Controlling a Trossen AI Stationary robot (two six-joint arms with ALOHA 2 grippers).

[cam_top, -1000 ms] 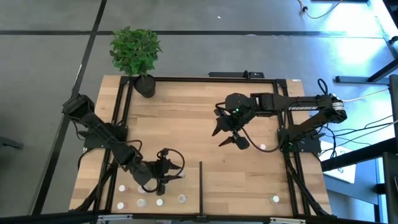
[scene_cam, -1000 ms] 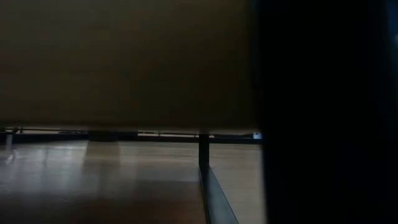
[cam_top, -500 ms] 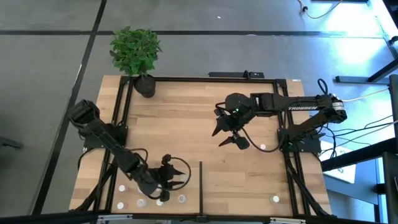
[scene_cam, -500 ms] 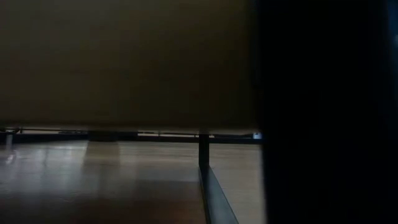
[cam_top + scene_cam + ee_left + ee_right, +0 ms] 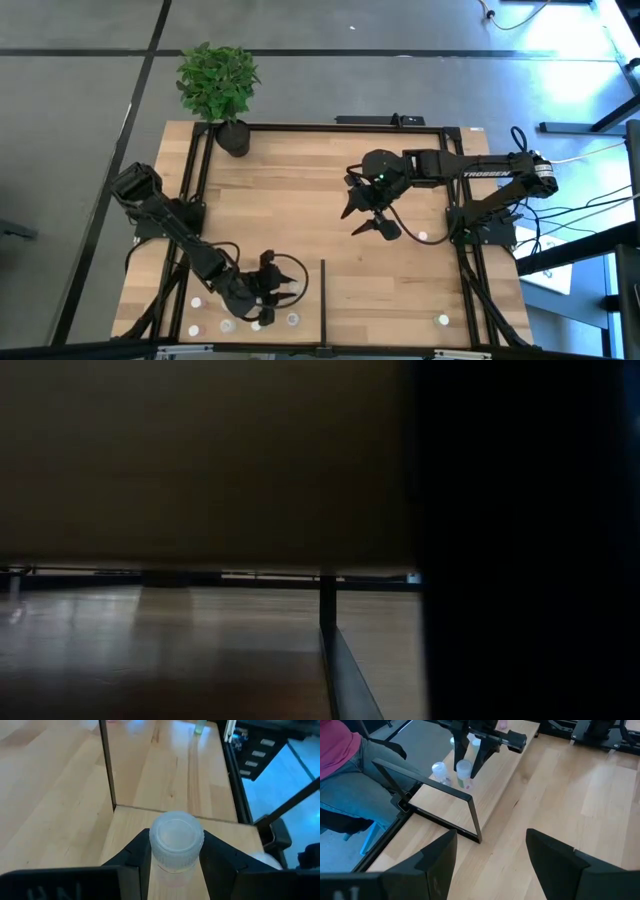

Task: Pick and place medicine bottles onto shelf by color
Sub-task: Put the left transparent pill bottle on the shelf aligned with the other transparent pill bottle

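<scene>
The shelf (image 5: 300, 190) is a light-wood panel with black rails and a short divider bar (image 5: 323, 300). Several tiny medicine bottles stand near its near-left corner, among them one (image 5: 228, 325) and another (image 5: 293, 320); two more (image 5: 422, 237) (image 5: 443, 320) stand on the right side. My left gripper (image 5: 275, 300) is over the near-left group, shut on a bottle with a whitish cap (image 5: 176, 840). My right gripper (image 5: 365, 215) hangs open above the shelf's middle right, with nothing between its fingers. My left gripper pinches the bottle between its two fingers (image 5: 220, 857), at the sides of the cap and the body just below it (image 5: 175, 867). The fingers slant down toward the divider bar. The bottle (image 5: 464, 771) stays upright; whether its base touches the board, I cannot tell.
A potted plant (image 5: 233, 135) stands at the far-left corner. A seated person (image 5: 340, 770) is close to the near edge, by the bottles. The low view is mostly blocked by something dark; only the divider bar (image 5: 327, 610) and bare boards show.
My left gripper has gone toward the table's near edge and a little down, carrying the bottle upright, and has come in over the group of standing bottles. It has slowed in the last half second.
</scene>
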